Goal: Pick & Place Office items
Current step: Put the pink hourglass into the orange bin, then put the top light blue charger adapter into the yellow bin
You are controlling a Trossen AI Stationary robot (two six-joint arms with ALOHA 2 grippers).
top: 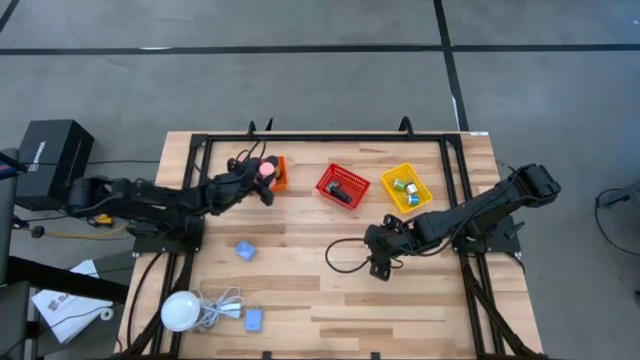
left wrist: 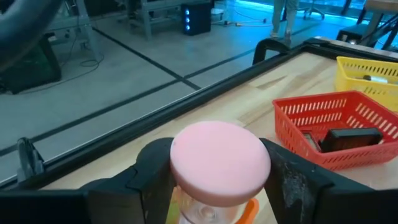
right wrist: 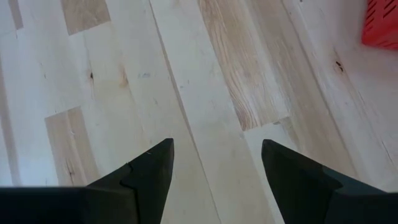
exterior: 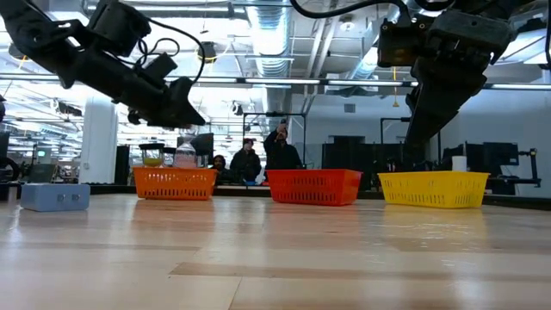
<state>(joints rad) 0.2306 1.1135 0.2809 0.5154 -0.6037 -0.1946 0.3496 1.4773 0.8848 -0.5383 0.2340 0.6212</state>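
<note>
Wooden tabletop (top: 300, 290), near to far: right gripper (top: 382, 268) at about 3 o'clock from centre, fingers spread over bare boards, grasping nothing. Farther, at about 10 o'clock, left gripper (top: 262, 172) clamps the pink cylinder (left wrist: 219, 162) above the orange basket (top: 280, 172), basket mostly hidden beneath it. Red basket (top: 343, 185) holds a flat black rectangle (left wrist: 352, 138); yellow basket (top: 407, 188) contents too small to name.

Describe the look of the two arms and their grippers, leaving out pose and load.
Both arms are dark, near black, built of jointed segments. The left gripper and the right gripper each end in two flat, matte black fingers with angular, stepped inner edges. A thin black cable loops beside the right gripper. No markings are legible on either arm.
</note>
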